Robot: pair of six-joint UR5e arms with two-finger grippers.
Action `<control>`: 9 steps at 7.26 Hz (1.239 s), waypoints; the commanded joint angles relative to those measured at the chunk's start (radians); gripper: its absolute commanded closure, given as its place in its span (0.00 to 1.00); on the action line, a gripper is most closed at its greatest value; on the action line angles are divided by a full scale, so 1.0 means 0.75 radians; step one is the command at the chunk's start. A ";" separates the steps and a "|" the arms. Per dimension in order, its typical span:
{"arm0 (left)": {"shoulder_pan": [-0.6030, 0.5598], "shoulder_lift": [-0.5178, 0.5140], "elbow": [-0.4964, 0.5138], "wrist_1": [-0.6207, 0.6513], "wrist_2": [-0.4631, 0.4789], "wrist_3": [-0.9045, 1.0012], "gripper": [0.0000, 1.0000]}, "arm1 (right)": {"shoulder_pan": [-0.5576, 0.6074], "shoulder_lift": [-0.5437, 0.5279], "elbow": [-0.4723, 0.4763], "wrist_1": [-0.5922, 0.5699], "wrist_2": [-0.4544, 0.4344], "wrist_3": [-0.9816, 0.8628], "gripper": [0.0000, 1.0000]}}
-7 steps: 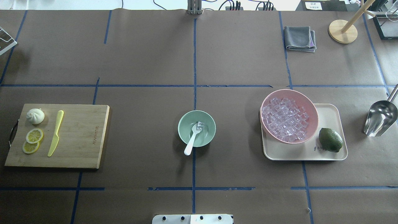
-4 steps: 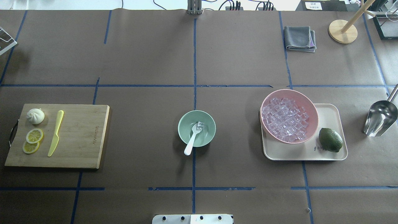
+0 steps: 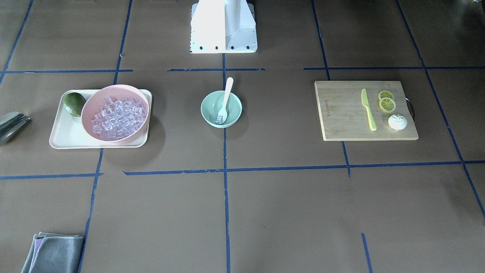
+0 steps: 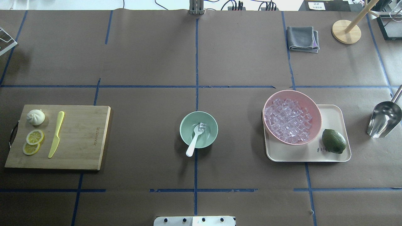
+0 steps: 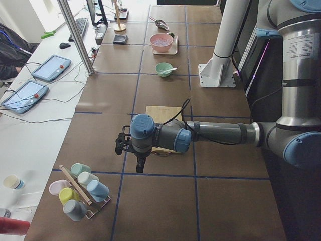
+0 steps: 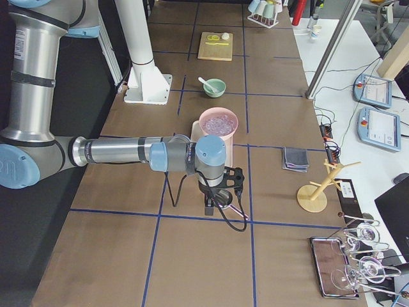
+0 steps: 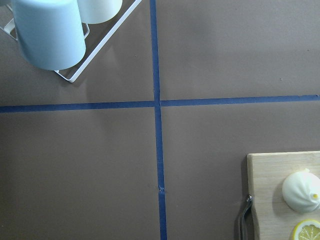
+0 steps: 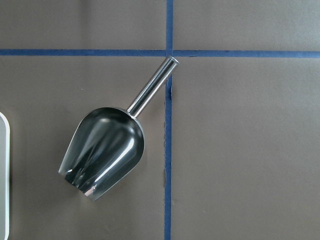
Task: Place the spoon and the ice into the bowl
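The spoon [image 4: 194, 139] and ice [image 4: 202, 126] lie in the bowl [image 4: 209, 136], handle overhanging its rim at seven o'clock from overhead — a knock there could lever both out — though the left gripper [image 5: 139, 163] and right gripper [image 6: 209, 206], spread or pressed together I cannot tell, hang well apart from it.

Brown table [image 4: 150, 56] crossed by a grid of blue tape [image 4: 196, 62], and dead centre a mint-green bowl [image 4: 183, 133], white spoon [image 4: 193, 142], clear colourless ice [image 4: 202, 126]. Off to one side, pale pink bowl [image 4: 316, 109] on a cream tray [image 4: 333, 113], dark green avocado [image 4: 334, 141], shiny silver scoop [image 8: 102, 152], grey cloth [image 4: 302, 38]. Other side now: tan wood-grain board [image 4: 81, 138], yellow-green knife [image 4: 56, 135], yellow lemon slices [image 4: 34, 137], white bun [image 4: 35, 117].
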State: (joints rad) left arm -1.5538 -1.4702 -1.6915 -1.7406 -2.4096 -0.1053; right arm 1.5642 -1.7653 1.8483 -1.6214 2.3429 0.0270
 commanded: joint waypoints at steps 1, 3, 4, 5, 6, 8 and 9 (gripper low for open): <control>0.000 0.001 0.001 -0.001 0.010 0.001 0.00 | 0.001 0.002 0.000 0.000 0.032 0.001 0.00; -0.002 0.003 0.003 -0.001 0.012 -0.001 0.00 | -0.001 0.004 0.002 0.000 0.032 0.001 0.00; -0.002 0.003 0.005 -0.001 0.012 -0.001 0.00 | -0.001 0.004 0.002 0.000 0.046 0.003 0.00; 0.000 0.003 0.012 -0.001 0.012 -0.001 0.00 | -0.001 0.004 0.002 0.000 0.071 0.003 0.00; 0.000 0.003 0.016 -0.001 0.012 -0.001 0.00 | -0.001 0.004 0.002 0.000 0.071 0.003 0.00; 0.000 0.001 0.018 -0.001 0.012 -0.001 0.00 | -0.008 0.004 0.002 0.000 0.071 0.003 0.00; 0.000 0.001 0.020 -0.001 0.012 0.001 0.00 | -0.008 0.004 0.002 0.000 0.071 0.003 0.00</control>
State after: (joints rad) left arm -1.5540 -1.4689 -1.6782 -1.7411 -2.4007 -0.1052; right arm 1.5595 -1.7626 1.8500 -1.6214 2.3958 0.0291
